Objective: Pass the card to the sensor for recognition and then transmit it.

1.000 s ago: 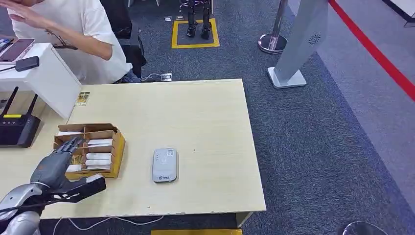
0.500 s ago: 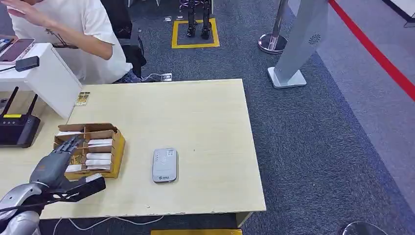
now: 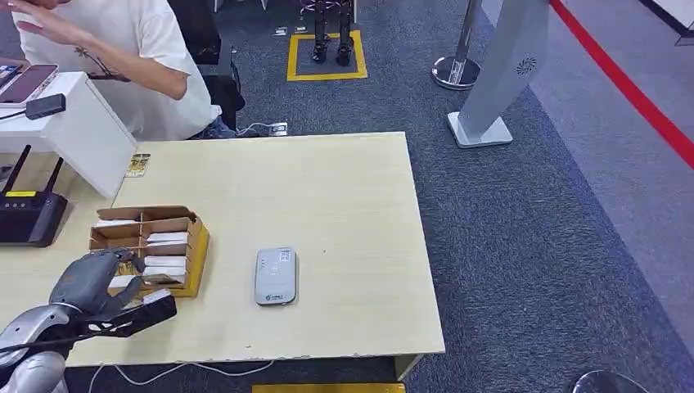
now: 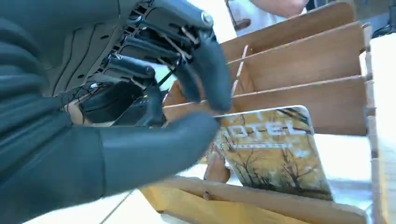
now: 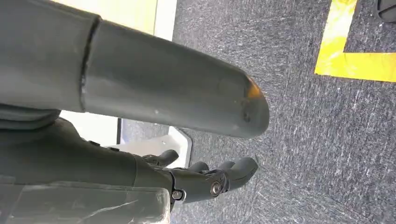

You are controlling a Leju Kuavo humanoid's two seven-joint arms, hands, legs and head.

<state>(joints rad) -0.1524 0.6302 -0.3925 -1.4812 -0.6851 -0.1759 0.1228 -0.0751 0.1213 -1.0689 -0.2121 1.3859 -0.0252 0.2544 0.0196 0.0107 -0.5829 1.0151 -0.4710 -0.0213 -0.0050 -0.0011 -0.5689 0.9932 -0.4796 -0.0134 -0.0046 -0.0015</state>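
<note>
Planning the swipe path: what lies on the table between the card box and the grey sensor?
Bare tabletop between card box and sensor, in the head view.

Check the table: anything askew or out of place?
One stray card lies on the table's far edge, apart from the card box. The reader lies flat; nothing spilled.

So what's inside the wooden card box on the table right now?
The wooden card box holds white cards in its slots and a yellow hotel card, which the left hand is closing on. The hand covers the slots under it.
</note>
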